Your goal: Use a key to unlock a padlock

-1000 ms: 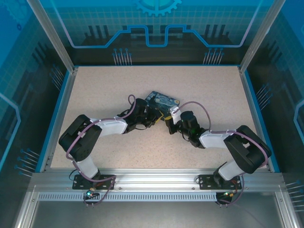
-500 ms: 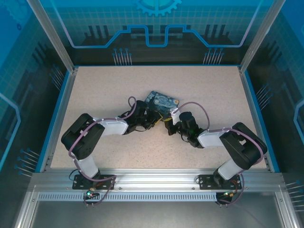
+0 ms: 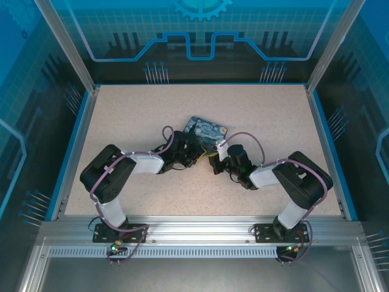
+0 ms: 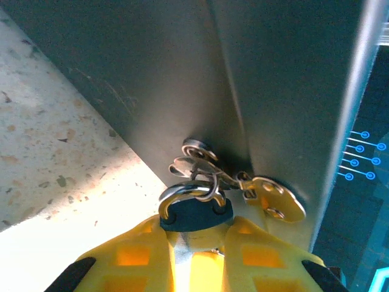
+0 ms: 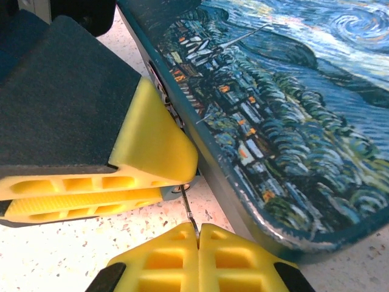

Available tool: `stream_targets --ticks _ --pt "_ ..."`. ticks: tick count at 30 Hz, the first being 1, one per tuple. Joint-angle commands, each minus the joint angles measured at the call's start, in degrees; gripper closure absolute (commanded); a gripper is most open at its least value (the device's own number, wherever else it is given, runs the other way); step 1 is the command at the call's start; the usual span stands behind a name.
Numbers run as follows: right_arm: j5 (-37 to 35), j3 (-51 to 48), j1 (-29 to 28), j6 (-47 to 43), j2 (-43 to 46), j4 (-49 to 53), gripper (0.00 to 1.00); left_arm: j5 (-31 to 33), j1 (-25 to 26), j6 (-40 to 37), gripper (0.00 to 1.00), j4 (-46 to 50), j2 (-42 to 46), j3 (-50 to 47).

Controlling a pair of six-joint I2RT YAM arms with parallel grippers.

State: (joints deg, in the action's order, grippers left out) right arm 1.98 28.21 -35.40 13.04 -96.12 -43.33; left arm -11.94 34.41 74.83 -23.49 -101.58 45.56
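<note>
In the left wrist view my left gripper [image 4: 196, 230] is shut on the small padlock [image 4: 196, 213]. Its silver shackle [image 4: 182, 193] loops through the rings of the latch on the painted tin [image 4: 182, 91]. In the right wrist view my right gripper [image 5: 198, 234] is shut on the thin dark key [image 5: 188, 210]. The key runs up to the padlock's underside [image 5: 185, 187], which is almost hidden under the left arm's yellow fingers [image 5: 152, 146]. From above, the left gripper [image 3: 198, 154] and right gripper [image 3: 214, 160] meet at the tin's near edge.
The blue-and-yellow painted tin [image 3: 206, 131] lies mid-table, just beyond both grippers. A brass latch plate [image 4: 276, 199] hangs on its grey side. The speckled tabletop [image 3: 134, 115] is bordered by a blue rim [image 3: 76, 134] and clear enclosure walls.
Both arms have crept inward; the right arm's elbow has folded in to the left. The tin has shifted slightly left. Both grips are unchanged.
</note>
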Motion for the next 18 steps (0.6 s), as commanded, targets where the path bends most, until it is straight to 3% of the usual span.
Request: stream_targets --ticks 1,8,18 --pt "-0.9 1.7 -1.0 -1.3 -2.1 -4.9 1.0 -9.3 2.4 0.6 1.0 -4.9 -0.2 -0.1" --pt "-0.7 0.6 -1.1 -1.0 -2.2 -5.7 1.0 -9.1 2.4 2.0 1.0 -7.2 -0.9 -1.1" --pt "-1.7 -1.7 -1.1 -0.4 4.3 -2.9 1.0 -9.1 2.7 3.1 1.0 -9.5 -1.0 -1.8"
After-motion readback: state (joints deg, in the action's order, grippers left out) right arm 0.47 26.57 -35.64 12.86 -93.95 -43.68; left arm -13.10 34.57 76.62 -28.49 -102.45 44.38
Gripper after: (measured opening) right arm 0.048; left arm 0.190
